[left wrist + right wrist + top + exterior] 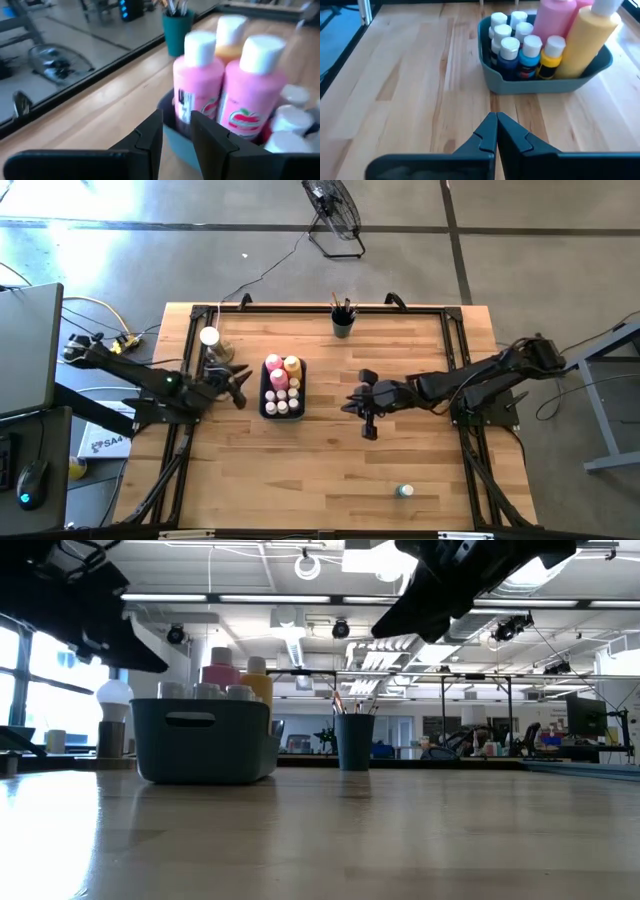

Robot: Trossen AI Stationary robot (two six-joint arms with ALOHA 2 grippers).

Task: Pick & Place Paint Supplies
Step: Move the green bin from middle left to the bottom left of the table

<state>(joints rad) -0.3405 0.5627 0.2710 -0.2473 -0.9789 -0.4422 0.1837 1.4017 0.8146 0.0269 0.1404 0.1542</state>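
Note:
A dark grey-blue bin (pixel 266 409) stands left of the table's middle. It holds two tall pink bottles (pixel 250 95), a yellow one (pixel 592 37) and several small white-capped paint bottles (pixel 522 50). My left gripper (pixel 176 134) hovers level just left of the bin's wall, slightly open with nothing between its fingers. My right gripper (pixel 496 125) is shut and empty, above the bare wood right of the bin and pointing at it. A dark cup (pixel 343 325) with brushes stands at the far edge. One small bottle (pixel 403 491) sits alone near the front right.
A white knob on a round tan base (pixel 210 340) stands at the table's far left, behind my left arm. Black frame rails (pixel 455 350) run along the table's sides. Bare wood lies between the bin and the lone bottle.

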